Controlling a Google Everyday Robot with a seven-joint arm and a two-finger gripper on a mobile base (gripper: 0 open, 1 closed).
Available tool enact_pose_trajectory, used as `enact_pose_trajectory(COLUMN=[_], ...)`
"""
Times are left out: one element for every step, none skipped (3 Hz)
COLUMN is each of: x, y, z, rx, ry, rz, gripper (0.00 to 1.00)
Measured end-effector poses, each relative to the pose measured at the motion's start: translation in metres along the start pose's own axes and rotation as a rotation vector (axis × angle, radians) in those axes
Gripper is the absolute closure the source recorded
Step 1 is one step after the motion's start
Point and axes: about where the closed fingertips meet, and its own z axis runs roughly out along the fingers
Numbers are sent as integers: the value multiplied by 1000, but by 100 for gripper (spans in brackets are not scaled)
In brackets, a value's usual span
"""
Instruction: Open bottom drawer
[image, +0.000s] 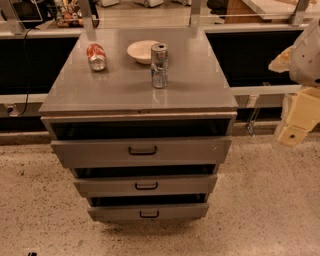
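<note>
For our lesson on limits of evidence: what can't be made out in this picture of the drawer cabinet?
Camera view: the inside of the bottom drawer, hidden under the middle drawer.
Camera view: the end effector, right of the cabinet, cut off by the right edge.
Camera view: the upright can, label too small.

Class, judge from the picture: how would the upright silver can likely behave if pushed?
The silver can stands tall and narrow, so it would probably tip and then roll; the red can lies on its side. It looks like thin metal, so it is likely light. The gripper hangs far right, away from it.
</note>
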Motion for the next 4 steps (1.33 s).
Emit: enact_pose_trajectory(x=[-3, -26, -59, -71], y=[-2, 2, 36, 54], z=[2, 47, 116, 144], rx=[3, -28, -91, -98], ry=[-3, -49, -164, -197], rz=[-1, -32, -117, -165], gripper=[0, 0, 0, 0])
